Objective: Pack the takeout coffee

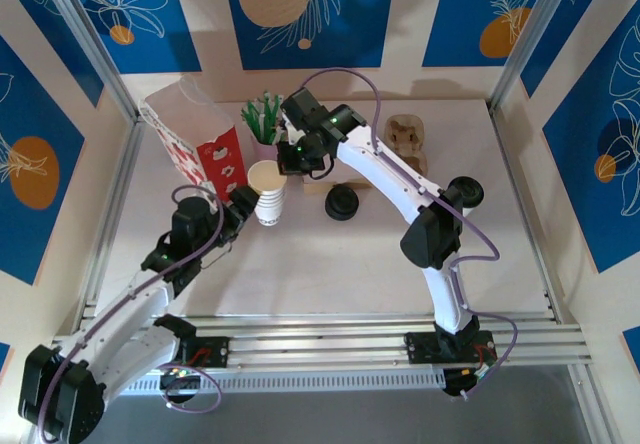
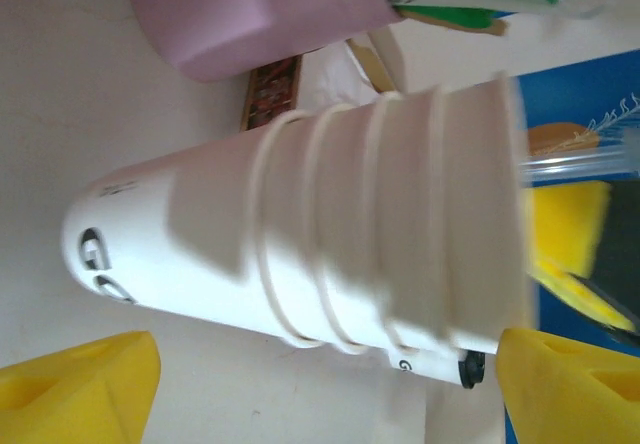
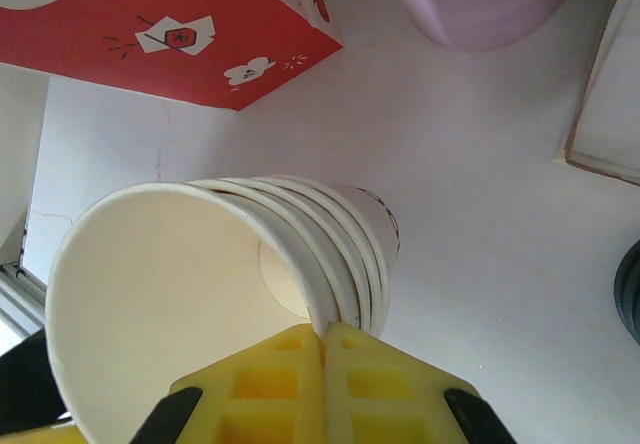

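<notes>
A takeout coffee [image 1: 342, 202], a white cup under a black lid, stands beside the right arm's elbow; in the left wrist view the cup [image 2: 440, 367] peeks from behind the cup stack. My right gripper [image 1: 287, 162] [image 3: 325, 349] is shut on the rim of the top cup of a stack of lidless white cups [image 1: 267, 194] [image 3: 250, 274]. My left gripper [image 1: 247, 204] [image 2: 325, 384] is open, one yellow pad on each side of the stack [image 2: 330, 224], not touching it. The red-and-white bag [image 1: 195, 139] stands open just left of the stack.
A pink cup of green stirrers [image 1: 263, 124] stands behind the stack. The brown cup carrier [image 1: 407, 136] sits at the back right. A round black lid [image 1: 466, 192] lies mid-table; its edge shows in the right wrist view. A flat wooden-edged piece [image 3: 610, 104] lies right of the pink cup.
</notes>
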Controlling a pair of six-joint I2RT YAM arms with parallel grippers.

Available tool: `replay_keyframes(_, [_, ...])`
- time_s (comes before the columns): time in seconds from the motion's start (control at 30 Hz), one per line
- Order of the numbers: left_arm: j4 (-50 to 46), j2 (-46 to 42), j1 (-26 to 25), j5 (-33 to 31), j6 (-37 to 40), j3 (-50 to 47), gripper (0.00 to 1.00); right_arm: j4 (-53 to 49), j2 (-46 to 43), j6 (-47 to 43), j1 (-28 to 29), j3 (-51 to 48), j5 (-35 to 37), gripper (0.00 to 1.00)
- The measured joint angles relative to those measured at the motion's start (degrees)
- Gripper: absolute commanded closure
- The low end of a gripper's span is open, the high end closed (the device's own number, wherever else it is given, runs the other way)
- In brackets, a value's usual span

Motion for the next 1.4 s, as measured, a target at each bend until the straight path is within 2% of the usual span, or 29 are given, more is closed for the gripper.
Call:
replay_keyframes(0.17, [-5.11, -2.27, 0.0, -0.72, 3.21, 5.18, 0.13, 0.72, 0.0, 0.02, -0.15, -2.01, -0.04, 1.0])
replay_keyframes(0.23, [-6.49, -2.25, 0.0, -1.22, 4.07, 5.97, 0.18, 1.03, 0.0, 0.0, -0.15, -2.01, -0.13, 1.0])
replay_keyframes(0.43, [-11.76, 3.43, 0.0, -1.33, 6.49, 8.9, 0.21, 1.92, 0.0, -0.7, -0.09, -1.99, -0.35, 1.0])
replay_keyframes(0.53, [-14.27, 5.55, 0.0, -1.4, 7.61, 10.78, 0.2, 1.29, 0.02, -1.36, 0.13, -1.16, 0.42, 1.0])
replay_keyframes(0.63, [-15.54, 5.57, 0.0, -1.66, 8.26, 11.89, 0.17, -2.64, 1.38, -2.56, 0.46, 4.9, 2.97, 1.0])
replay_keyframes(0.8, [-17.0, 5.46, 0.0, -2.38, 9.51, 12.98, 0.13, -2.4, 0.02, -3.26, 0.68, 5.49, 4.09, 1.0])
replay_keyframes(0.9, [-18.1, 5.01, 0.0, -2.99, 9.55, 13.03, 0.12, -2.89, 0.2, -3.91, 0.87, 5.55, 4.74, 1.0])
replay_keyframes(0.97, [-18.67, 4.13, 0.0, -3.34, 9.75, 13.03, 0.12, -6.45, 2.45, -4.11, 1.07, 10.05, 5.2, 1.0])
replay_keyframes(1.07, [-18.97, 3.15, 0.0, -3.63, 9.99, 13.03, 0.12, -4.98, 2.23, -5.33, 1.84, 8.66, 6.82, 1.0])
replay_keyframes(1.17, [-19.37, 2.82, 0.0, -3.76, 10.32, 13.03, 0.12, -8.24, 4.55, -5.29, 2.38, 13.0, 7.21, 1.0])
replay_keyframes(1.4, [-20.37, 2.82, 0.04, -4.26, 10.99, 13.14, 0.11, -5.14, 1.73, -4.76, 0.74, 5.33, 5.11, 1.0])
